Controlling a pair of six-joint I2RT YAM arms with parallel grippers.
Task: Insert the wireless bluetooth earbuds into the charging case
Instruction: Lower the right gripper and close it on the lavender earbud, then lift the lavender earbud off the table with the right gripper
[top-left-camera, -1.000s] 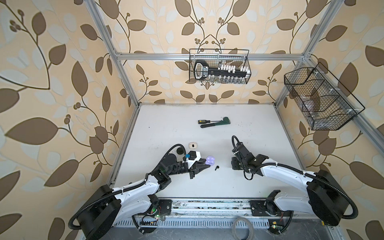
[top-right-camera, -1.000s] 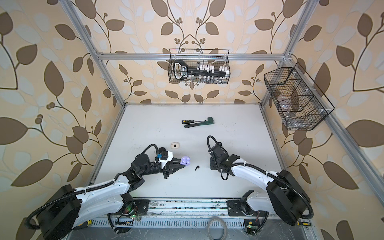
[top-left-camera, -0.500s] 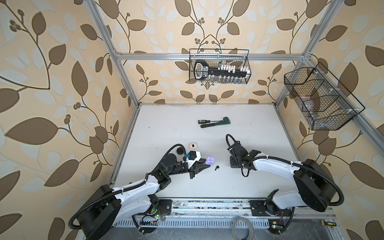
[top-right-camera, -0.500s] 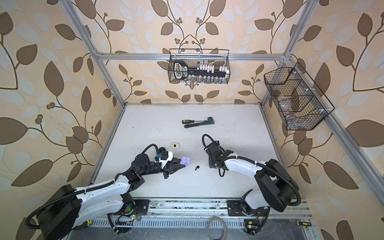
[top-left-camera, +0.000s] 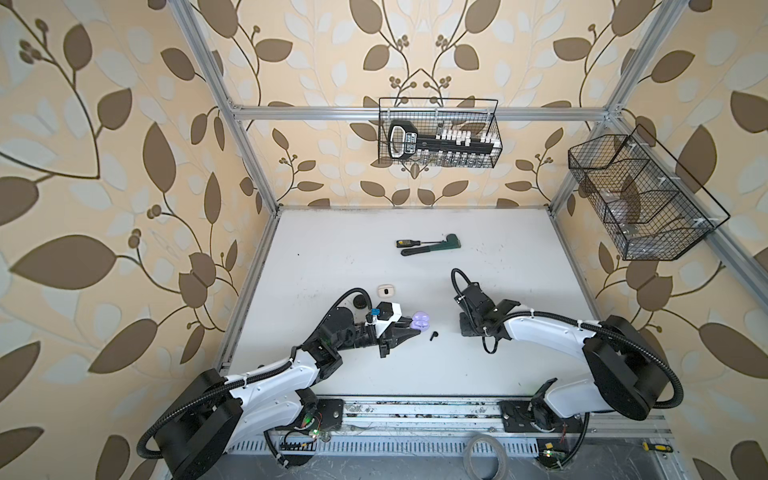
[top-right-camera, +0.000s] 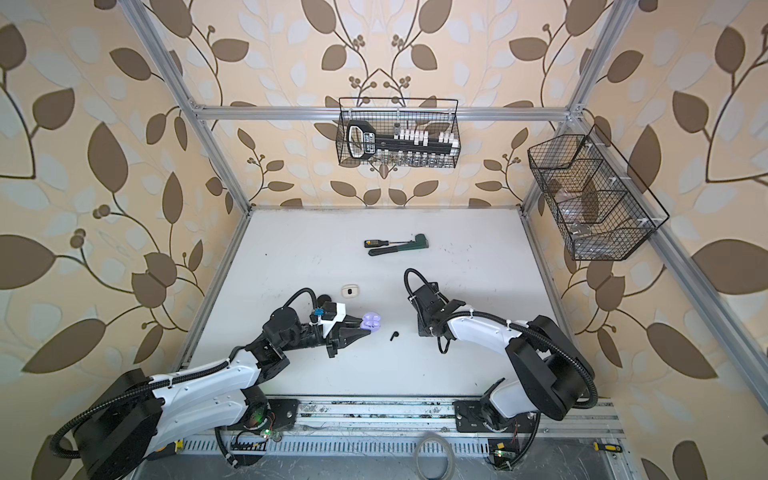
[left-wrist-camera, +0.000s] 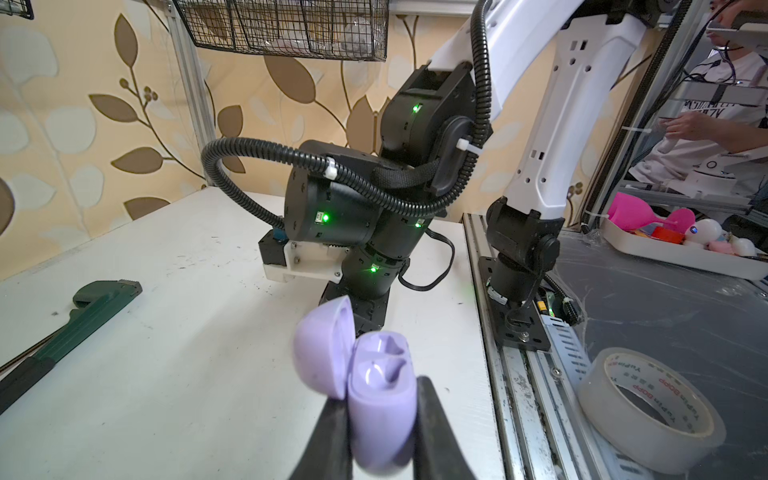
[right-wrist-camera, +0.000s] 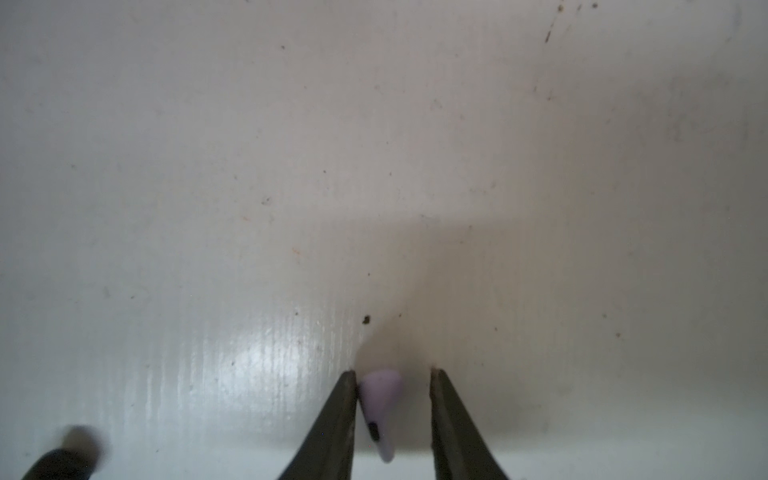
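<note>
The desk (top-left-camera: 332, 257) is a flat white board, slightly glossy and speckled with dark scuffs. Both arms have smooth white shells, black joint housings and ribbed black hose. A dark green metal pipe wrench (top-left-camera: 432, 246) lies well beyond both claws, toward the back wall.

The lavender charging case (left-wrist-camera: 374, 357) is a glossy, rounded plastic pebble. Its lid is hinged open and two moulded wells show inside. The left claw (left-wrist-camera: 380, 403) is clamped on its lower half, one black tapered finger on each side. A small rounded white case (top-left-camera: 386, 290) sits on the desk behind that claw's wrist.

A tiny black stemmed earbud (top-left-camera: 433, 335) lies on the desk between the two claws, nearer the left one. A lavender earbud (right-wrist-camera: 380, 399), smooth and cone-like with a dark spot, lies on the desk inside the right claw (right-wrist-camera: 394, 376). That claw's fingers stand apart; one touches the earbud and a gap shows beside the other.

The left arm (top-left-camera: 274, 374) stretches low, its claw nearly level and aimed at the right arm (top-left-camera: 540, 332). The right arm bends its wrist so its claw points straight down.
</note>
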